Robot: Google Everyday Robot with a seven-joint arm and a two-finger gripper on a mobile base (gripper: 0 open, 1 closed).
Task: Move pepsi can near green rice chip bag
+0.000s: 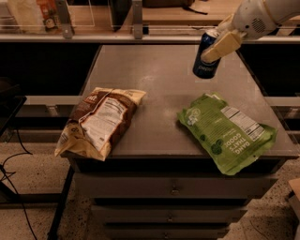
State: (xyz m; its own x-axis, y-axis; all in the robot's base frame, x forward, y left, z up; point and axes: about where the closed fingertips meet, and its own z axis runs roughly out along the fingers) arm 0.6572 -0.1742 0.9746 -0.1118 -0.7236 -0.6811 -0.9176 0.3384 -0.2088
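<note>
The pepsi can [206,59] is a dark blue can with a silver top, held tilted in the air above the back right of the table. My gripper [217,46] is shut on it, reaching in from the upper right on a white arm. The green rice chip bag [226,131] lies flat on the table's front right, its lower end hanging over the edge. The can is up and behind the bag, apart from it.
A brown and tan snack bag [100,121] lies at the table's front left, overhanging the edge. The grey table [154,79] stands on a drawer cabinet [173,192]. A shelf with bottles [47,11] runs along the back.
</note>
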